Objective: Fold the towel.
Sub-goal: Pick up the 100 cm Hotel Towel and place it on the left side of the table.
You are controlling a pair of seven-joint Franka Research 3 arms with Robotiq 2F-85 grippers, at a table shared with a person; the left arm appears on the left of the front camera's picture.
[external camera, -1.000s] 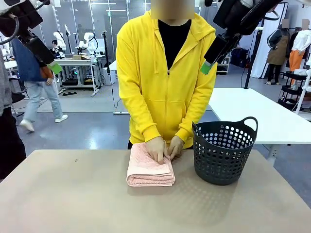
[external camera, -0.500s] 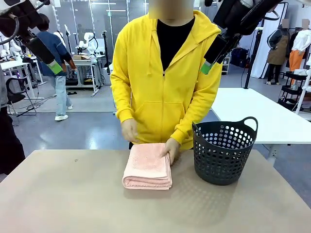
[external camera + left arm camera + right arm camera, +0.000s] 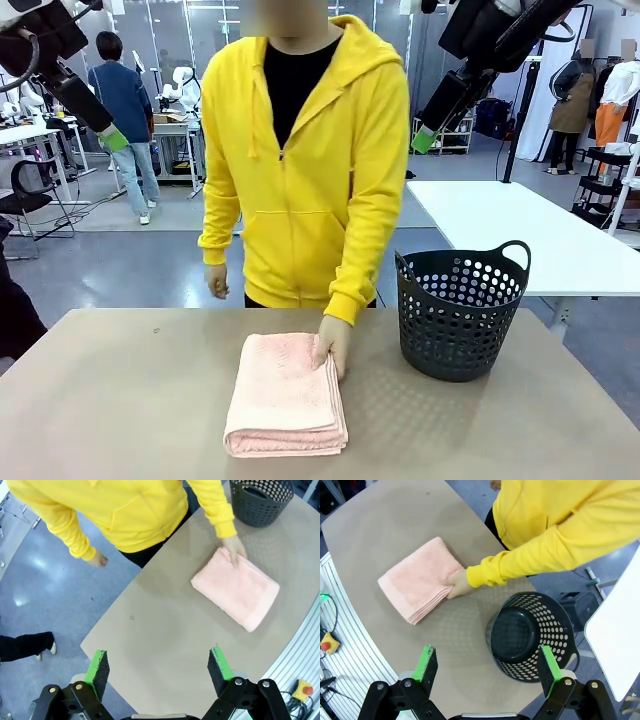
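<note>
While both arms hang high above the table, left gripper [image 3: 157, 670] and right gripper [image 3: 487, 670] stand spread wide, holding nothing; folded towel [image 3: 286, 395] lies left of the basket [image 3: 460, 310], person's hand [image 3: 333, 345] on its far corner

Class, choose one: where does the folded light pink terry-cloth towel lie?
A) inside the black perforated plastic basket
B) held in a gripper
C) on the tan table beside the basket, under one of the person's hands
C: the folded light pink terry-cloth towel lies on the tan table beside the black perforated plastic basket, with the person's hand resting on its edge.
</note>
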